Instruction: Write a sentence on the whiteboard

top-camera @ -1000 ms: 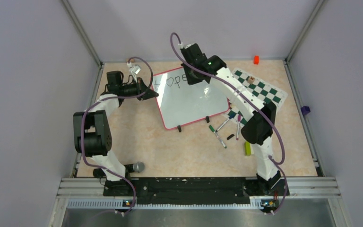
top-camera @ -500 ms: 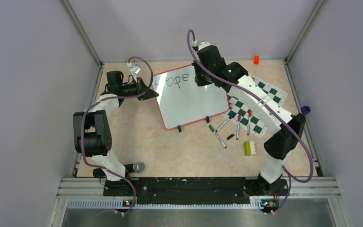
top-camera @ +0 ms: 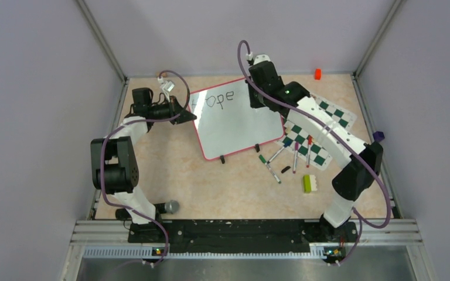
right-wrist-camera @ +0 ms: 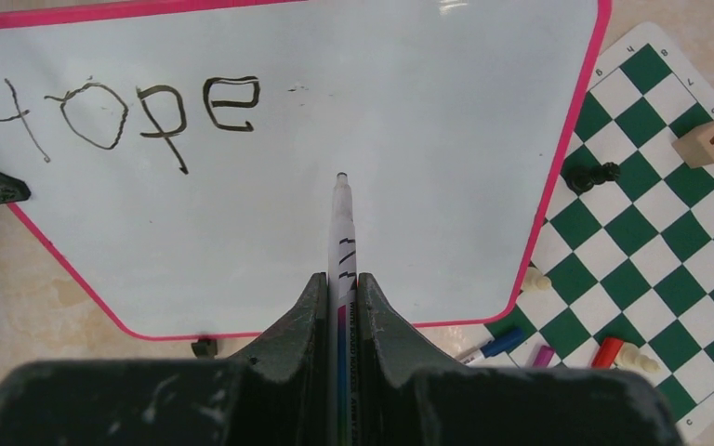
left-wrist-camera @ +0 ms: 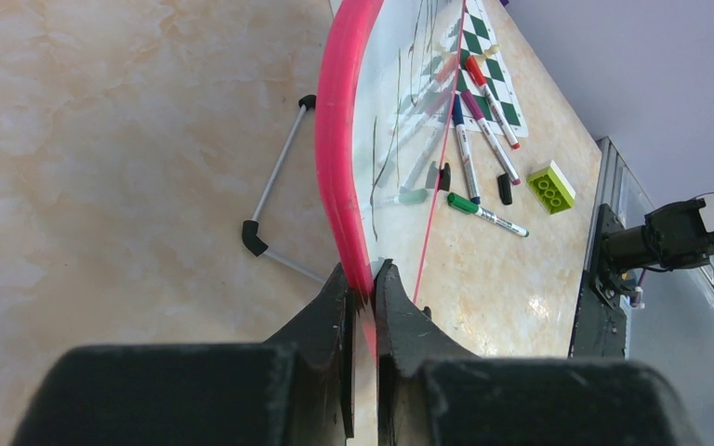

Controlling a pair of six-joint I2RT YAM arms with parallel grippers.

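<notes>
Right wrist, right hand [right-wrist-camera: 342, 281] clamped on marker [right-wrist-camera: 342, 218]

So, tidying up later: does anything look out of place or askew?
Several marker pens lie scattered beside and across the green-and-white checkered mat, a black cap loose among them. The red-rimmed glossy whiteboard sits skewed on the table.

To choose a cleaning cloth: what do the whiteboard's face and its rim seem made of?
The whiteboard face looks like glossy coated white sheet; it mirrors the markers. The rim looks like smooth pink-red plastic or rubber; which, I cannot tell.
</notes>
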